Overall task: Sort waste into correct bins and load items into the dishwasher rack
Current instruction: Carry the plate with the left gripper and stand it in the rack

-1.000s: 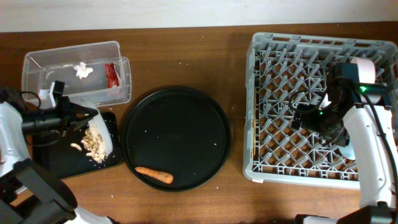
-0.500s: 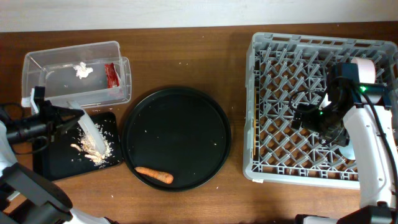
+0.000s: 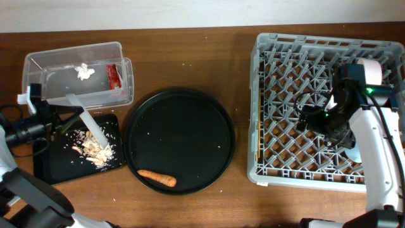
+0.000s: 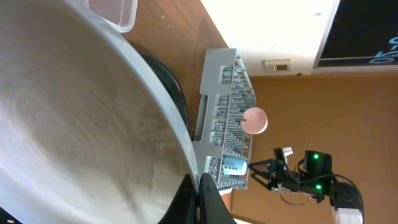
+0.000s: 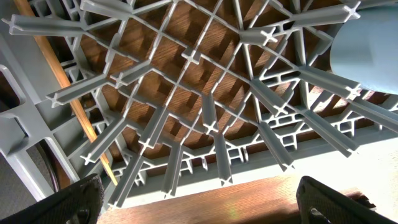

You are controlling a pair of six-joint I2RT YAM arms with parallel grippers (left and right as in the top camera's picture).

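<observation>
My left gripper (image 3: 62, 118) is shut on the rim of the round grey-white plate (image 3: 87, 124) and holds it tilted steeply over the flat black tray (image 3: 50, 166). In the left wrist view the plate (image 4: 74, 124) fills the left half of the frame, with the jaws (image 4: 198, 198) pinching its edge. Beige food scraps (image 3: 92, 149) lie on the flat tray. The clear tub (image 3: 60, 88) holds the white tissue (image 3: 83, 71) and the red wrapper (image 3: 114, 76). The carrot (image 3: 157, 178) lies on the round black tray (image 3: 180, 104). My right gripper (image 3: 308, 120) is open and empty over the rack (image 3: 266, 76); it also shows in the right wrist view (image 5: 211, 208).
The rack holds the pink bowl (image 3: 373, 69) at the back right, the blue cup (image 5: 367, 56) at the front right and chopsticks (image 5: 71, 102) along its left wall. The rack (image 4: 224, 93), bowl (image 4: 254, 120) and cup (image 4: 235, 165) also show in the left wrist view.
My left gripper has moved left and back, tipping the plate steeper. The food scraps slid off the plate onto the flat black tray. The right arm has not moved.
</observation>
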